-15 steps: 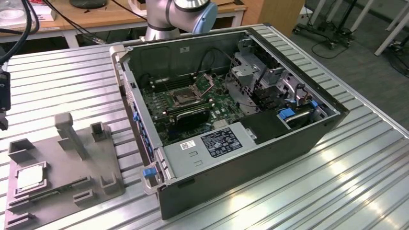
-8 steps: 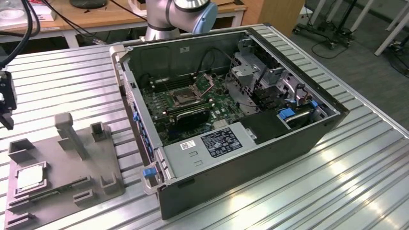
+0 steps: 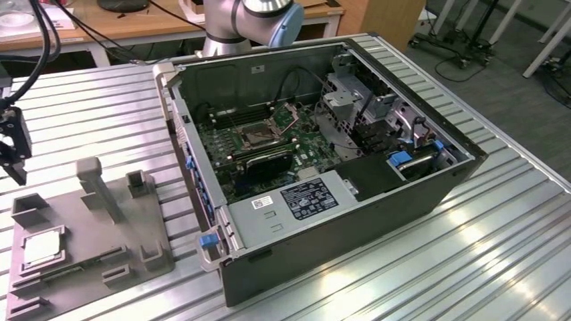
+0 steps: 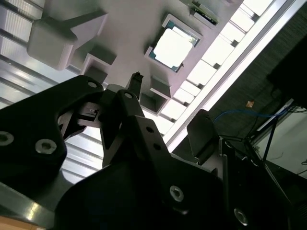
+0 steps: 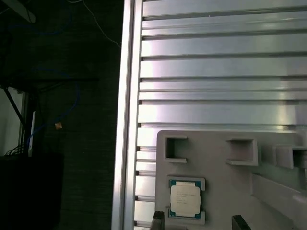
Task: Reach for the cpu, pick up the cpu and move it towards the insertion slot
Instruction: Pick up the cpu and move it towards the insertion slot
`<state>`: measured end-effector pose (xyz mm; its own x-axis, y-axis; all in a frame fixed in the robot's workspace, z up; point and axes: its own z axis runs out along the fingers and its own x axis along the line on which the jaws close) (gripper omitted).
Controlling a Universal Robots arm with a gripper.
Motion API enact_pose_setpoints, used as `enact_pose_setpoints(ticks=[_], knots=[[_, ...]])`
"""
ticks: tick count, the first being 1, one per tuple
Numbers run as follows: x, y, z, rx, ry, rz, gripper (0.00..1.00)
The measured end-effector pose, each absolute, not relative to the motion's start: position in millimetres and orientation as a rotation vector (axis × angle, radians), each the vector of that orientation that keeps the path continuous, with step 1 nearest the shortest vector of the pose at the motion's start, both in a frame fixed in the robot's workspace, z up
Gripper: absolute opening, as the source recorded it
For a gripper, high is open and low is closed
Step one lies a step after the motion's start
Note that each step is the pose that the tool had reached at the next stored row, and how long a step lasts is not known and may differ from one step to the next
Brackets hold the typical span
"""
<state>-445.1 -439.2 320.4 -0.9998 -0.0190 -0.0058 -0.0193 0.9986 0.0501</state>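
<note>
The cpu [image 3: 42, 249] is a pale silvery square lying flat in a recess of the grey fixture plate [image 3: 89, 234], at the exterior view's lower left. Both wrist views look down on the cpu [image 4: 173, 46] [image 5: 185, 199]. My gripper [image 3: 16, 167] hangs in the air at the exterior view's far left, above the plate and well clear of the chip. Its black fingertips [image 5: 157, 220] stand apart with nothing between them, so the gripper [image 5: 198, 223] [image 4: 168, 100] is open. The insertion slot [image 3: 254, 137] is the silvery square socket on the green board inside the open computer case.
The open computer case [image 3: 357, 200] lies on the ribbed metal table [image 3: 499, 254], to the exterior view's right of the fixture plate. Grey upright blocks [image 3: 98, 187] rise from the plate. The table edge [image 5: 125, 120] runs close beside the plate, with dark floor beyond.
</note>
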Motion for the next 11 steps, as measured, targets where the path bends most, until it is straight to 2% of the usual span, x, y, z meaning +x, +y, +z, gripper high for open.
enact_pose_setpoints(ticks=[1, 11], knots=[[-445.1, -439.2, 318.6, -0.030, 3.135, 0.079, 0.65], [-445.1, -439.4, 300.3, -0.024, 3.135, 0.079, 0.65]])
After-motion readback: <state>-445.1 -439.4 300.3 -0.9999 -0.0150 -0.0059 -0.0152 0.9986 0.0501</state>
